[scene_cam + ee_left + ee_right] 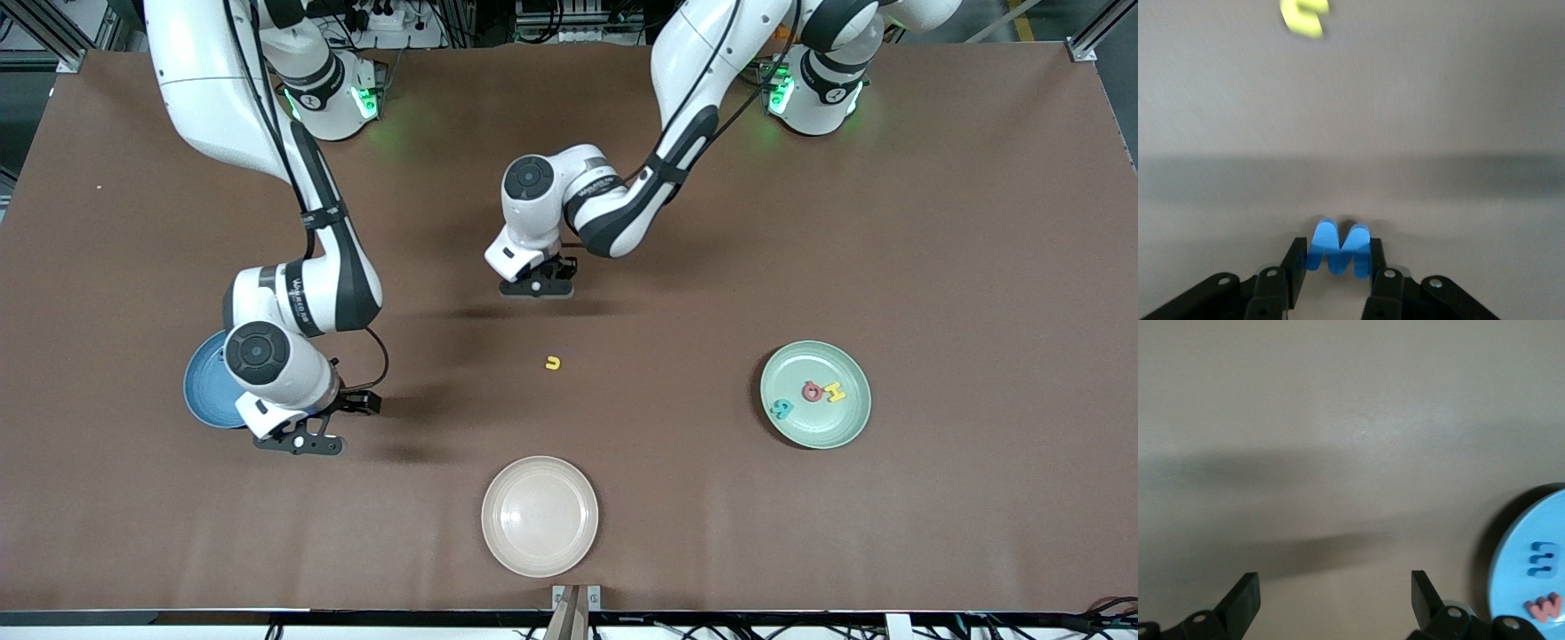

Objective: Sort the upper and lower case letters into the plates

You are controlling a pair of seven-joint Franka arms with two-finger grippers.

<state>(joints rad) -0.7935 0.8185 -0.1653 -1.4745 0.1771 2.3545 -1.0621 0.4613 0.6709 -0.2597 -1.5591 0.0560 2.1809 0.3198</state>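
My left gripper (538,287) is shut on a blue letter M (1338,250) and holds it low over the middle of the table; the left wrist view (1338,259) shows the M pinched between both fingers. A yellow letter (553,363) lies on the table, nearer the front camera than that gripper; it also shows in the left wrist view (1305,17). My right gripper (302,440) is open and empty beside the blue plate (203,384). That plate (1511,577) holds a blue letter (1543,559) and a red letter (1545,607). The pale green plate (818,428) holds a teal (781,408), a red (813,391) and a yellow letter (835,391).
A cream-beige plate (540,551) sits empty near the table's front edge, in the middle. The brown table (933,222) is bare around the green plate, toward the left arm's end.
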